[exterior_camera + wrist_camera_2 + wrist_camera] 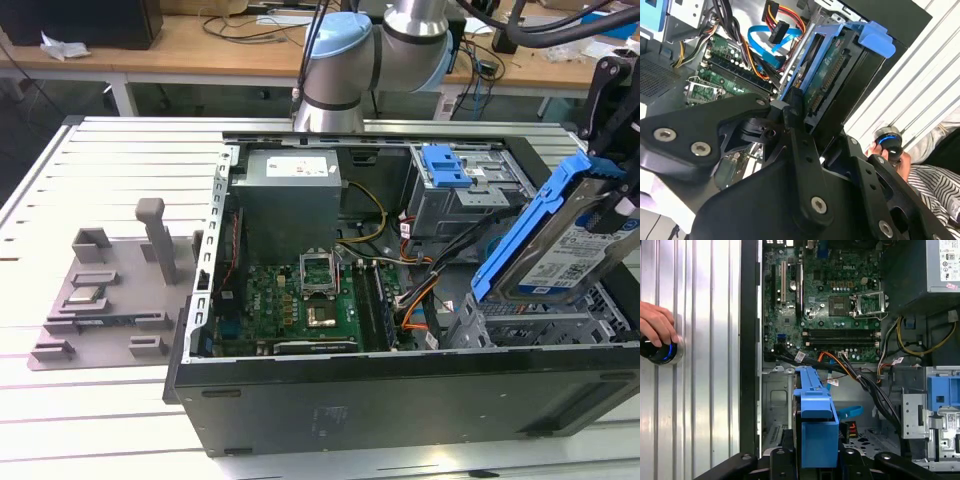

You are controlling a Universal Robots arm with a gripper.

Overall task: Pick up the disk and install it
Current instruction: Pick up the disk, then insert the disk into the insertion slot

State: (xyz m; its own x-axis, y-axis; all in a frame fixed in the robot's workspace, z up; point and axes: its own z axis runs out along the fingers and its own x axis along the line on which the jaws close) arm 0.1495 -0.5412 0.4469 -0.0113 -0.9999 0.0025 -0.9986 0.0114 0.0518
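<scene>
Pickup done: end effector (612,200) pinching disk (550,250), held tilted above drive cage (560,318) of open case (400,400); seating not yet done.

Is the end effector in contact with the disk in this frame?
Touching. The second wrist view shows the end effector clamped on the disk, with a finger against each side of it.

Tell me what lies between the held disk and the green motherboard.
A bundle of black and orange cables runs between the disk and the motherboard; the exterior view shows it.
</scene>
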